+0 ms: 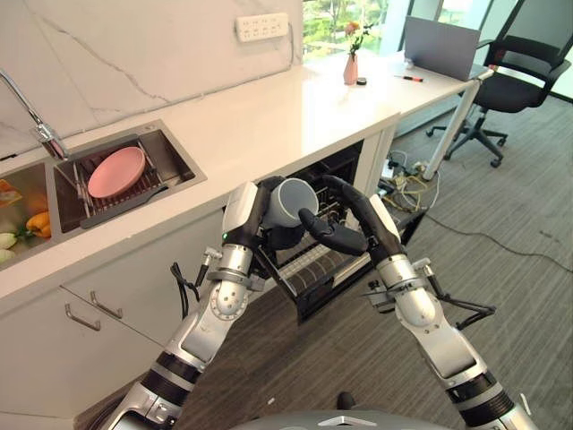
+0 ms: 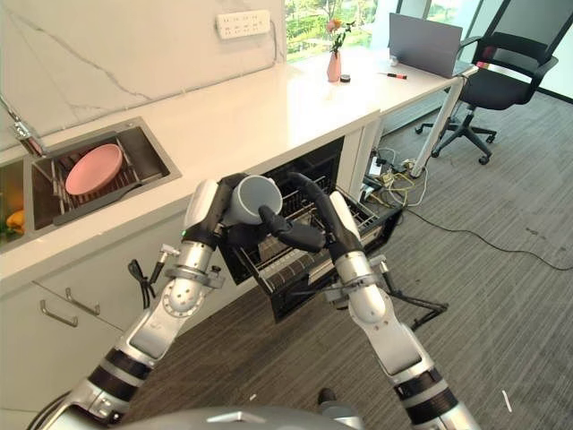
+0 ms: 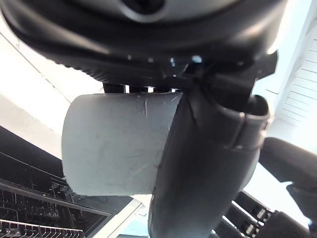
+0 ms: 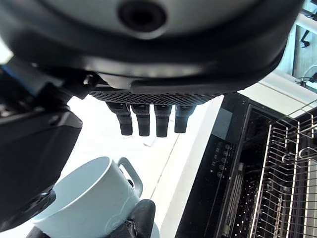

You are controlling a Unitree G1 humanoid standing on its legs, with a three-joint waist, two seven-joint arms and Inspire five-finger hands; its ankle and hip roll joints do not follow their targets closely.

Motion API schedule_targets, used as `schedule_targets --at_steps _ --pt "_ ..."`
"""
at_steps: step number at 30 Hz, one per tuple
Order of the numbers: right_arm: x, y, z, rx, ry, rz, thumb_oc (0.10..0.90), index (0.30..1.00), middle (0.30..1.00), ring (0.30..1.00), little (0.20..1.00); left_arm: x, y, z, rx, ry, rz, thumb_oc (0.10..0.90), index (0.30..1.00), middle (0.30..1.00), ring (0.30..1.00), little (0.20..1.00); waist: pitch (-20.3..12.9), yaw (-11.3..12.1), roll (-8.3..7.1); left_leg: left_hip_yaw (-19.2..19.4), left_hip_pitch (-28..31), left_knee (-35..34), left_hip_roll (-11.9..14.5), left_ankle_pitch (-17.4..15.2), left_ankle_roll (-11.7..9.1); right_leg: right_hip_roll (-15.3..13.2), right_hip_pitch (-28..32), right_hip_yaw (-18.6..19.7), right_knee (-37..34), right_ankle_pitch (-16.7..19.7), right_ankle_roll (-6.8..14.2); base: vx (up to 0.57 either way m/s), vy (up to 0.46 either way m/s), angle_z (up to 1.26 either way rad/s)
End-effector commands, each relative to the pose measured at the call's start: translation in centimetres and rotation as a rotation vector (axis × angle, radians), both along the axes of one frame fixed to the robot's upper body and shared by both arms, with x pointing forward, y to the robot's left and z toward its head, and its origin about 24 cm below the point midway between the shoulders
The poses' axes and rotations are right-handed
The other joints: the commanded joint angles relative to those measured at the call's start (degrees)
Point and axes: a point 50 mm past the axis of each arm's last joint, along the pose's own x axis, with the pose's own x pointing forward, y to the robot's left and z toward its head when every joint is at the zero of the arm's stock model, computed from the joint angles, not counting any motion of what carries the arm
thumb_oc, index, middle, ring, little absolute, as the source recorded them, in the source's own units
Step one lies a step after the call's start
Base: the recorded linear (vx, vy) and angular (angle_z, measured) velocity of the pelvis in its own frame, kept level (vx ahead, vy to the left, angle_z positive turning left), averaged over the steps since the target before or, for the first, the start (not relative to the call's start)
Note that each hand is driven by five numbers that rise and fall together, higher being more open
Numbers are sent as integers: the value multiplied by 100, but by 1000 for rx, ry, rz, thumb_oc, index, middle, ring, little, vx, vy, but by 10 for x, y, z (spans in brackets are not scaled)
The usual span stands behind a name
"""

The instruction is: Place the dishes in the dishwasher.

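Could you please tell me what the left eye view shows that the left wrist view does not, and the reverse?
The left eye view shows the pink plate in the sink rack, the pulled-out dishwasher rack and the open right robot hand beside the mug. The left wrist view shows, close up, the thumb curled across the mug's side. Both show the left robot hand holding the pale grey-blue mug above the dishwasher.
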Motion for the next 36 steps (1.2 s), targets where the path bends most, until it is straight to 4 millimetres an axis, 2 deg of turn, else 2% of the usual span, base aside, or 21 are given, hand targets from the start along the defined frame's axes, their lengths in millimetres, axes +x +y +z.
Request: schedule_targets --at_steps 1,12,16,23,30,36 --pt "8 20 60 23 -307 81 800 900 900 900 900 18 -23 43 29 -228 -91 400 300 300 300 300 -284 -12 -169 148 26 41 -123 -181 -45 -247 67 134 334 -633 388 0 0 0" --pt "8 26 64 -18 -326 117 800 900 900 900 900 19 -28 46 67 -239 -113 400 300 300 300 300 -284 -31 -142 163 45 41 -151 -200 -26 -257 76 132 342 -635 382 0 0 0" --pt "7 30 71 0 -342 170 800 900 900 900 900 19 -28 48 69 -246 -122 400 300 300 300 300 -285 -23 -150 157 52 41 -155 -210 -18 -271 73 122 358 -632 380 0 0 0" --pt "12 30 73 -44 -341 181 800 900 900 900 900 23 -26 43 60 -205 -106 400 300 300 300 300 -302 1 -176 161 67 41 -174 -222 -15 -267 97 121 342 -619 378 0 0 0" --pt "16 28 69 -106 -317 167 800 900 900 900 900 28 -27 47 127 -234 -98 400 300 300 300 300 -313 -18 -187 178 80 41 -178 -233 -12 -272 100 121 340 -613 385 0 0 0" --pt "19 20 58 -133 -262 106 800 900 900 900 900 30 -30 49 168 -249 -97 400 300 300 300 300 -326 -46 -176 158 69 41 -187 -243 -6 -282 111 114 318 -605 397 0 0 0"
